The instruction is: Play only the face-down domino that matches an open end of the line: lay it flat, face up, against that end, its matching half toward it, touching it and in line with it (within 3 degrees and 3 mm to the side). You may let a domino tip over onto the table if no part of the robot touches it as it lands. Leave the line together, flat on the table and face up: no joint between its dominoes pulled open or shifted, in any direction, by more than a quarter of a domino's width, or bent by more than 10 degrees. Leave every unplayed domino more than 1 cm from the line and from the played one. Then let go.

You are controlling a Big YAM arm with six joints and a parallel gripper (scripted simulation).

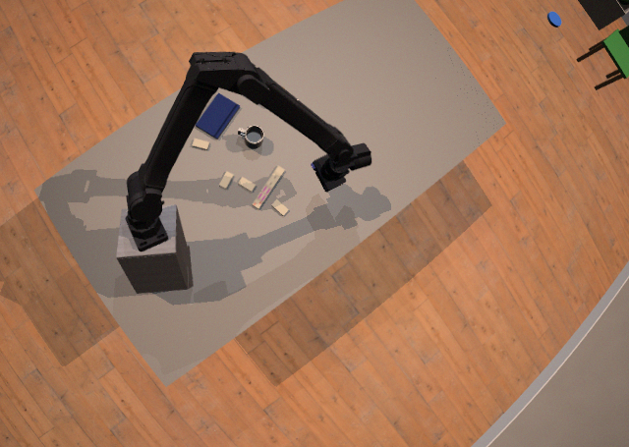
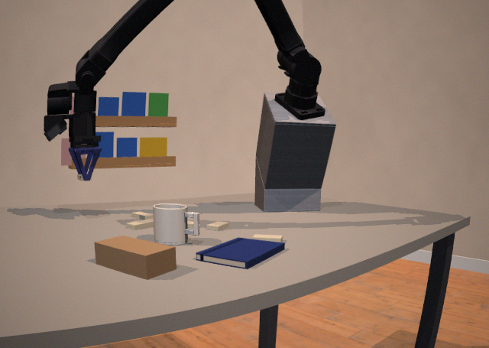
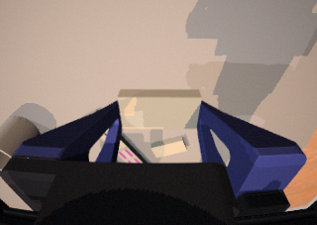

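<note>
domino (image 3: 158, 108) clamped in raised gripper (image 3: 160, 125)

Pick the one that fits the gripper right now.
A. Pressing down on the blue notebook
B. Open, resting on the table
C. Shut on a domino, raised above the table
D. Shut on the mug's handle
C: the gripper hangs well above the table with a pale domino clamped between its fingertips, away from the mug and notebook.
</note>
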